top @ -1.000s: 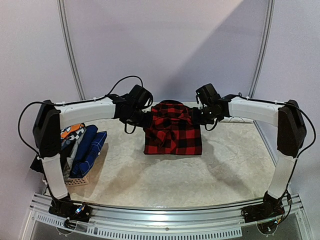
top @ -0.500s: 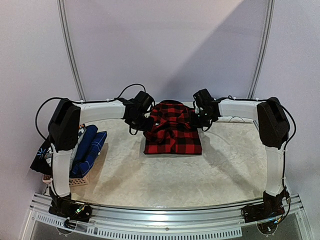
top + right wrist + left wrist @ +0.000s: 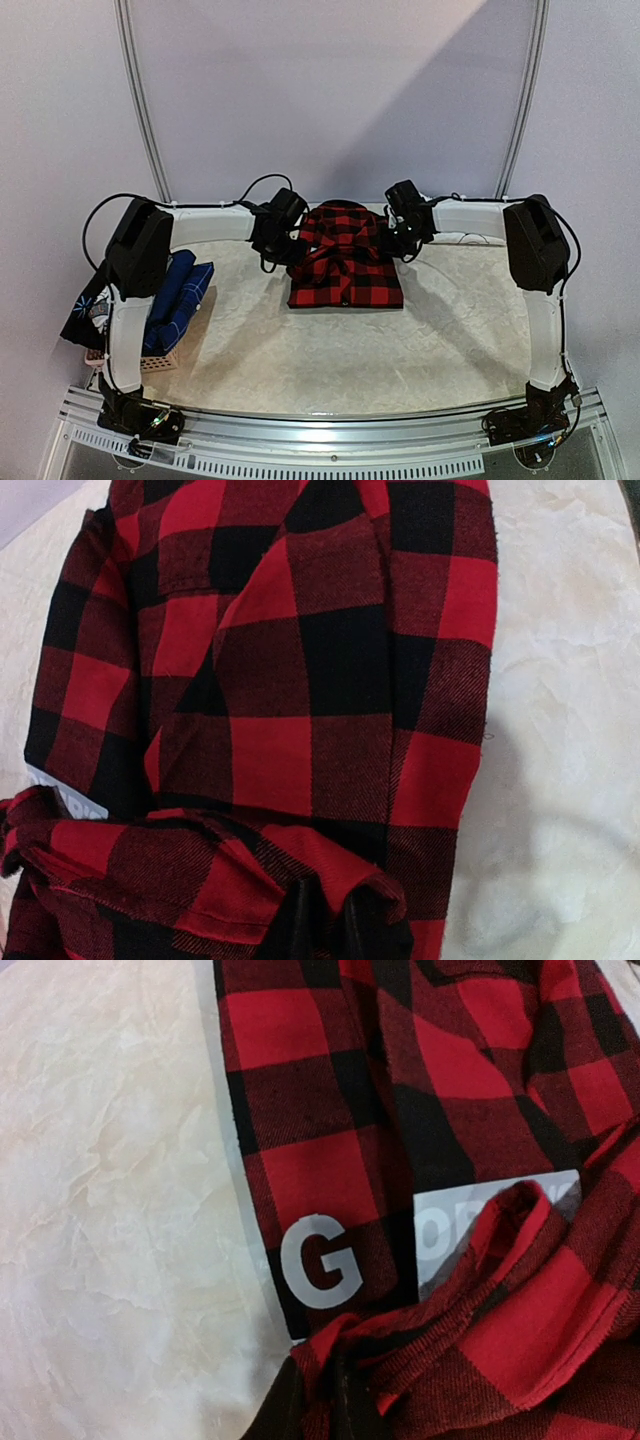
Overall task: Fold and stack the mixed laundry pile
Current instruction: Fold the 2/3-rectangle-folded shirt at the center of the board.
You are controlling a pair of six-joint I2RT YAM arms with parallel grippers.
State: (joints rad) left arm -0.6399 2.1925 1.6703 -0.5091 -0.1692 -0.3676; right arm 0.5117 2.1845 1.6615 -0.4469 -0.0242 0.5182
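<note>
The red-black plaid shirt [image 3: 345,268] lies partly folded at the middle back of the table, with its far edge bunched up. My left gripper [image 3: 292,244] is at the middle of its left side, and in the left wrist view it [image 3: 325,1412] pinches a fold of plaid [image 3: 470,1350] below the white letter G [image 3: 318,1260]. My right gripper [image 3: 393,240] is at the middle of the right side, and in the right wrist view it [image 3: 327,920] has a ridge of plaid [image 3: 300,750] between its dark fingers. The rest of the laundry pile [image 3: 178,292], blue and navy pieces, sits at the left.
A small pinkish woven basket [image 3: 155,363] under the garments stands at the table's left edge, beside the left arm's base. Pale crinkled table covering [image 3: 350,350] spreads in front of the shirt. A metal rail [image 3: 320,430] runs along the near edge.
Both arms have swung their elbows inward and back. The grippers have sunk lower at the middle of the shirt's sides, and the lifted fold across the middle has come down onto the shirt.
</note>
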